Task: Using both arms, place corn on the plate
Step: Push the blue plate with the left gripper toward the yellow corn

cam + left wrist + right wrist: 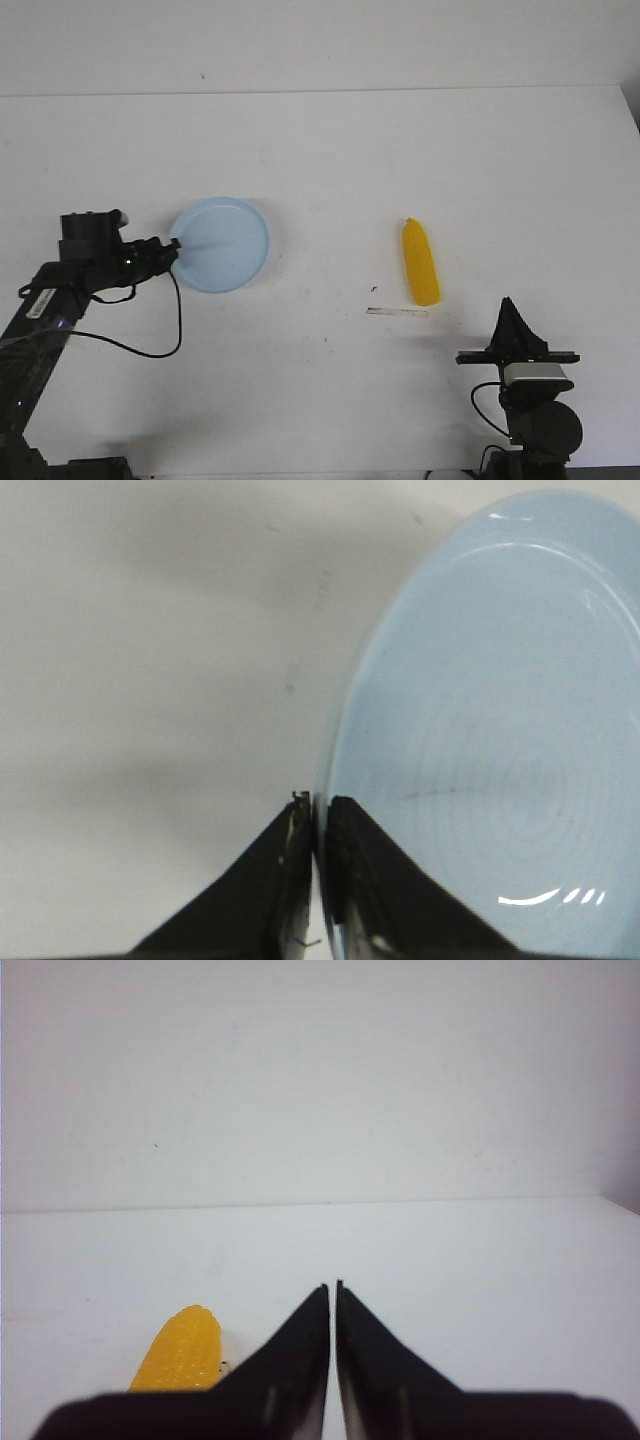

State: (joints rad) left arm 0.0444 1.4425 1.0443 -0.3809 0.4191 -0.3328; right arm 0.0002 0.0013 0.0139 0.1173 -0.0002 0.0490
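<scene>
We start at our left gripper (172,250), whose pointed black jaws are pinched on the thin raised rim of the round, shallow, pale light-blue plastic plate (225,240); the left wrist view shows the rim edge caught between the two fingertips (300,825). In the front view the grip sits at about nine o'clock on the plate, which is held just above the white table (330,150) left of centre.

Our right gripper (509,305) hangs low near the table's front edge on the right, jaws pressed together with only a hairline between them and nothing held, as the right wrist view confirms (332,1288).

The bumpy, bright yellow-orange corn cob (420,262) lies flat on the table, well apart from the plate and off at about three o'clock from it. It sits near the right gripper, at roughly eleven o'clock from it, its tapered end pointing away from us. A thin pale strip (397,312) lies just beside its near end.

We judge the plate-holding step to be in hand, and the corn not yet picked. Next, the right gripper needs to spread, reach forward over the cob's middle, and close across its width.
</scene>
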